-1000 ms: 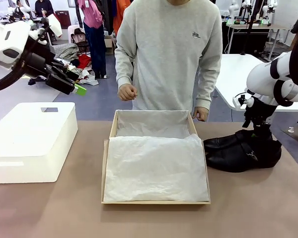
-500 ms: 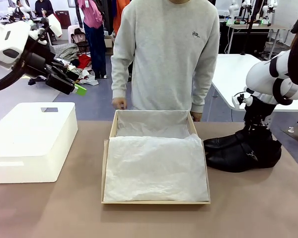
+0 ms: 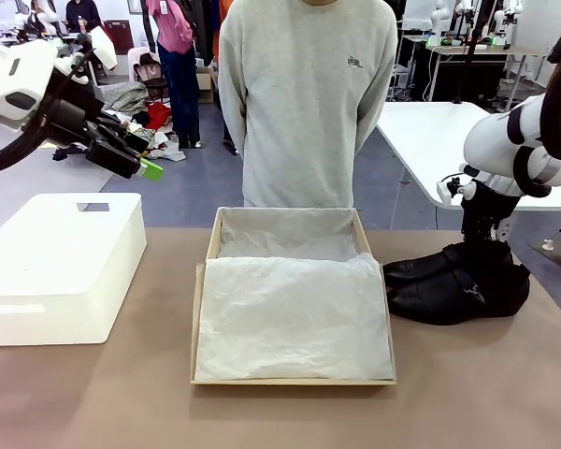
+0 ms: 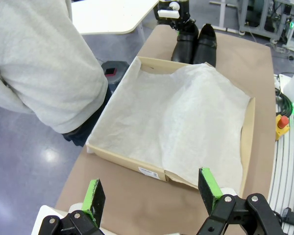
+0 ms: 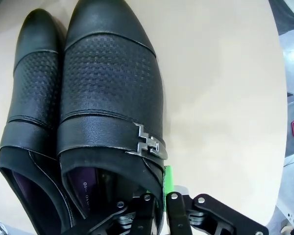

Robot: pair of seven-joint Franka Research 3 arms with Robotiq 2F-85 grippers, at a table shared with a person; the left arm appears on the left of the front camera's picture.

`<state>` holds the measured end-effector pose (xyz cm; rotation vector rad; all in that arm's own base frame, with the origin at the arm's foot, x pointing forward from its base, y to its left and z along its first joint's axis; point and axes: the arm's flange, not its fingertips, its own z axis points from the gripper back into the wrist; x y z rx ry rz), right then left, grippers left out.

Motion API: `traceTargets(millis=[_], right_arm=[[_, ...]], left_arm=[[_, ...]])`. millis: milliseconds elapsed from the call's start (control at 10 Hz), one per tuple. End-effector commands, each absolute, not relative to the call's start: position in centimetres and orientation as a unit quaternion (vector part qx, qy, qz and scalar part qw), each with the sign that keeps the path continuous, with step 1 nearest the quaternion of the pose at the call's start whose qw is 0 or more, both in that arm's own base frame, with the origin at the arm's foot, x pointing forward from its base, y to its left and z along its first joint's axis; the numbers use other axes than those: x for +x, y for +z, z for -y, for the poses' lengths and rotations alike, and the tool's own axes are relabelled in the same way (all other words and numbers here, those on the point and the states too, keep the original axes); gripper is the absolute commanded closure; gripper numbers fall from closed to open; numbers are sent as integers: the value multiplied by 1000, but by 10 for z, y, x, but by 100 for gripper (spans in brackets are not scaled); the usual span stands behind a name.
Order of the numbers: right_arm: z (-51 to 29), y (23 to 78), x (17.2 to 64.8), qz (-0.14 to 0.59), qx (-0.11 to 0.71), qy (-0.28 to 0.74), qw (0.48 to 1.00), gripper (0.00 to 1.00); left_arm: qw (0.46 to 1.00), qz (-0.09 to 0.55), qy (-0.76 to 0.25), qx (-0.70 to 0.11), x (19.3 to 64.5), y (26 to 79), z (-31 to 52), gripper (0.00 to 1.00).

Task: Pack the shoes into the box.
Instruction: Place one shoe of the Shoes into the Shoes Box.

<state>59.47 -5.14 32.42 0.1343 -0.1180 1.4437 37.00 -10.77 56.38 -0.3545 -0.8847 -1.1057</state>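
If the gripped shoe (image 5: 112, 98) is lifted by its collar: the right end effector (image 5: 165, 193) is clenched on only a thin edge of the side wall, just behind the metal buckle (image 5: 149, 143). The long toe may swing down and the glossy leather may slide out of the grip.
Second shoe (image 5: 32, 88): it lies touching the gripped one, so a lift may drag or tip it.
Shoes (image 3: 453, 285): both rest on the desk (image 3: 93, 393), just right of the box (image 3: 290, 381), toes pointing toward it.
Box: it stands open in the middle of the desk. A low carry could catch a toe on its right wall and shove it.
Tissue paper (image 3: 290, 318): a loose, rumpled sheet covers the box floor. A shoe pushed in sideways may bunch it up.
Left end effector (image 3: 136, 166): released, jaws wide, held high over the white foam block (image 3: 56, 262), well apart from the box. It is too far off to steady anything.
Person (image 3: 304, 103): stands close behind the box, so a wide swing comes near.
Change: a second ago the person's hands hung in front of the body near the box's far edge, and now both arms are drawn back with no hand showing. The shoes, the box and both arms sit much as before.
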Motion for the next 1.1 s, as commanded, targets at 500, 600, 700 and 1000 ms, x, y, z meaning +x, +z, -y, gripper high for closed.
traceTargets(millis=[500, 600, 700, 1000], right_arm=[[74, 410, 606, 57, 74, 628, 772, 100], [71, 429, 606, 52, 72, 630, 772, 100], [60, 455, 603, 53, 61, 634, 769, 100], [9, 511, 594, 44, 32, 649, 758, 100]], left_arm=[[737, 409, -511, -170, 372, 563, 106, 0], [737, 409, -511, -170, 372, 563, 106, 0], [737, 409, -511, -170, 372, 563, 106, 0], [737, 409, -511, -170, 372, 563, 106, 0]])
